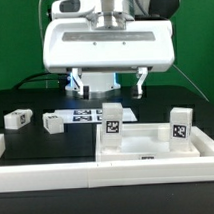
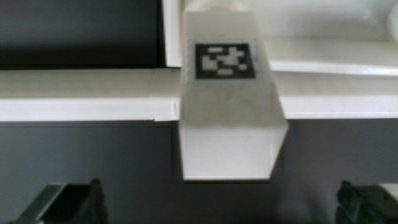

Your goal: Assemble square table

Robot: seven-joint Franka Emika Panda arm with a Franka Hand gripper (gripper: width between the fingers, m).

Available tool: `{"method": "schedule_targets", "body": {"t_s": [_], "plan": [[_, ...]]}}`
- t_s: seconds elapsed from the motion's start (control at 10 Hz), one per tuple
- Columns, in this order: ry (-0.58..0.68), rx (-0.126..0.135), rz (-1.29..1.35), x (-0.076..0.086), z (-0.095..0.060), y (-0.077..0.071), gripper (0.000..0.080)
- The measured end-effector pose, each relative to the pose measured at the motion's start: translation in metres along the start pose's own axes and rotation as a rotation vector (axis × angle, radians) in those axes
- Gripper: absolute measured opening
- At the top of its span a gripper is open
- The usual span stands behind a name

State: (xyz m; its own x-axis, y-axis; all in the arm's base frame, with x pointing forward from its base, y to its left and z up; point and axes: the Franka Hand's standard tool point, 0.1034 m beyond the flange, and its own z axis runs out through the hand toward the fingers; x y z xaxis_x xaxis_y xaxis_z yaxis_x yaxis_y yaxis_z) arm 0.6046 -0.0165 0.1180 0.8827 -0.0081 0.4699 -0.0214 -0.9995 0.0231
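The square table's white top (image 1: 146,146) lies at the exterior view's right, rim up. Two white tagged legs stand upright on it: one (image 1: 114,123) near its left corner, another (image 1: 180,125) at the right. My gripper (image 1: 112,92) hangs open just above the left leg, one finger (image 1: 82,88) on either side and clear of it. In the wrist view that leg (image 2: 231,125) shows its tagged side, with the table top (image 2: 80,105) beneath. The gripper (image 2: 221,205) holds nothing, and its dark fingers (image 2: 71,205) stand well apart from the leg.
Two loose tagged legs (image 1: 17,119) (image 1: 53,122) lie on the black surface at the exterior view's left. The marker board (image 1: 85,116) lies flat behind them under the hand. A long white rail (image 1: 88,180) runs along the front edge.
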Motion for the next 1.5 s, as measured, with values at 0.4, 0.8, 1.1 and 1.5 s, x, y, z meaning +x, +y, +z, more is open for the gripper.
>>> {"method": "schedule_targets", "body": {"t_s": [0.4, 0.8, 1.1, 1.5], "plan": [[-0.124, 0.030, 0.004, -0.011, 0.012, -0.003, 0.0649], [-0.399, 0.106, 0.022, -0.018, 0.016, -0.017, 0.0649], [-0.443, 0.113, 0.014, -0.010, 0.021, -0.011, 0.0649], [-0.438, 0.100, 0.017, -0.008, 0.021, 0.000, 0.0649]]}}
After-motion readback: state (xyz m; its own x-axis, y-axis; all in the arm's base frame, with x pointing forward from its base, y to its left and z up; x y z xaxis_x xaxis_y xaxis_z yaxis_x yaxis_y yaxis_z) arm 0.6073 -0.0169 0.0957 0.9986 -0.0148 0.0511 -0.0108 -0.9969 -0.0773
